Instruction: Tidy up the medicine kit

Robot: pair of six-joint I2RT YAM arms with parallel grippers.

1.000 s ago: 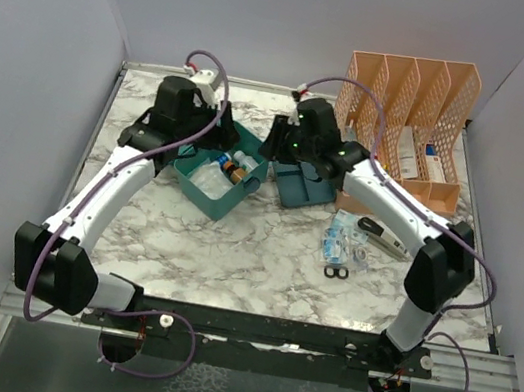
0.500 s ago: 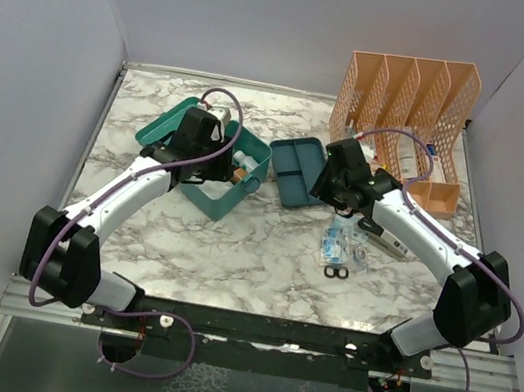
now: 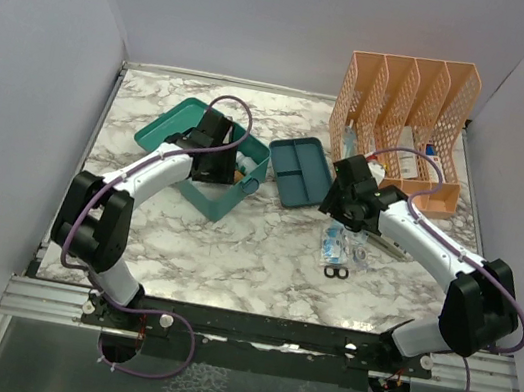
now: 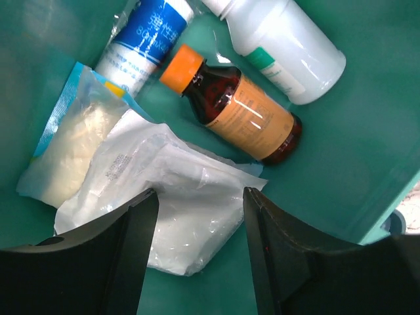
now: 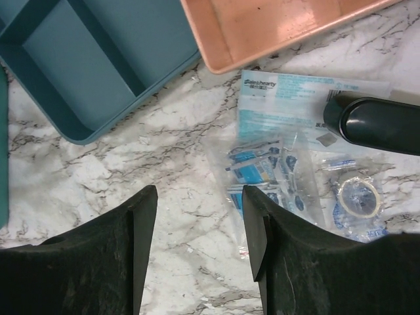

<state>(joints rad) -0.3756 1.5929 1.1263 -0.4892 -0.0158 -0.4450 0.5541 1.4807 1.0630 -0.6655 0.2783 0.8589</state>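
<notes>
1. teal-green medicine kit [image 3: 213,200]: stands on the marble table [image 3: 230,262] toward the far left corner, with its lid [image 3: 168,124] thrown open toward that corner.
2. insert tray [image 3: 293,161]: out of the box, lying flat on the table just to the right of it, dividers up, near the middle of the far edge.
3. box contents, left wrist view: a brown bottle [image 4: 239,115] with an orange cap, a white bottle [image 4: 285,42], a blue-labelled container [image 4: 151,33], a cotton pouch [image 4: 65,154] with a blue edge and a white pouch [image 4: 184,197], all lying on the box floor.
4. left gripper [image 4: 200,193]: lowered inside the box, fingers apart, gripping nothing. the white pouch lies under the gap; contact with it cannot be determined.
5. right gripper [image 5: 198,190]: over bare marble between the insert tray and the loose packets, fingers apart, nothing between them.
6. peach file organizer [image 3: 410,105]: upright at the far right corner, with cartons in its slots.
7. loose items in front of the organizer, toward the right edge: clear sachets [image 5: 262,174] with blue contents, a flat printed packet [image 5: 289,98], a wrapped tape roll [image 5: 357,197] and a black object [image 5: 377,125] overlapping the flat packet. small black scissors [image 3: 334,271] lie nearest the near edge.
</notes>
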